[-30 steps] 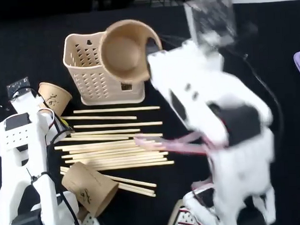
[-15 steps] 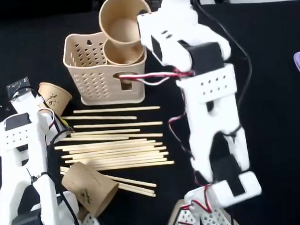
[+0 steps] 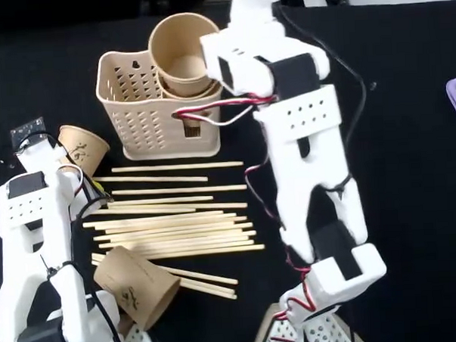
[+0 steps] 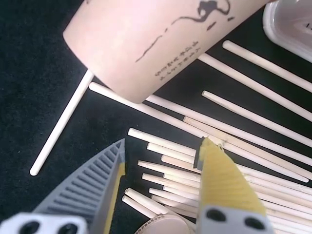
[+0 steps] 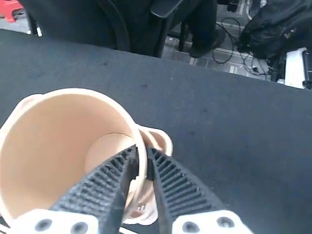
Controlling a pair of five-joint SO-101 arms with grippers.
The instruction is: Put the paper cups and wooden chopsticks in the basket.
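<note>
Right claw pinches a paper cup by its rim at the basket.
The held cup sits nested in a second cup inside the basket. The left claw is spread above the wooden chopsticks on the black worktop, just beside a tipped cup.

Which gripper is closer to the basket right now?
Right. The right gripper holds a paper cup at the mouth of the basket; the left gripper hangs open over the chopsticks, off to its side.
</note>
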